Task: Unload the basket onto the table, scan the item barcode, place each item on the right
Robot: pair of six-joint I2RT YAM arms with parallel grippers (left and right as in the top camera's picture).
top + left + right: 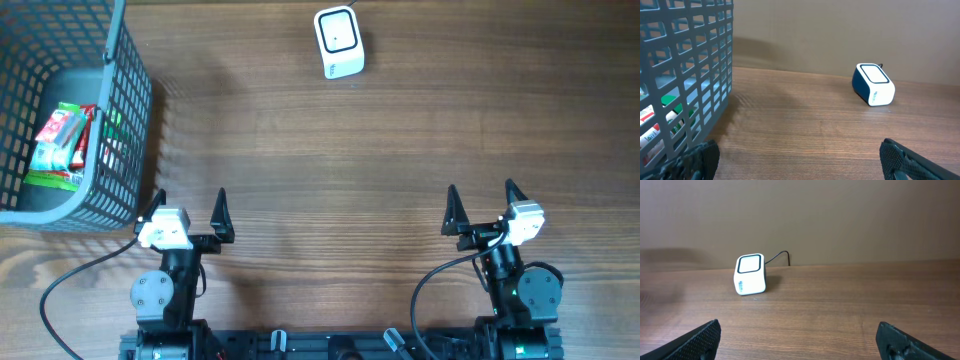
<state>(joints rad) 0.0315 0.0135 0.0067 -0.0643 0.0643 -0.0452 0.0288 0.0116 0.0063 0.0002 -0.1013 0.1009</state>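
A white barcode scanner [338,42] with a dark window stands at the table's far edge; both wrist views show the scanner [873,84] [750,274] well ahead of the fingers. The items, red, green and white packets [60,145], lie inside a grey mesh basket [130,120] at the far left, and the packets [655,125] show through its wall in the left wrist view. My left gripper [190,207] rests open near the front edge, just right of the basket's near corner. My right gripper [482,202] rests open at the front right. Nothing is between either pair of fingers.
The basket wall [690,75] rises close on the left of my left gripper. A thin black cable [780,256] runs from the scanner toward the back wall. Bare wooden tabletop [330,180] lies between the grippers and the scanner.
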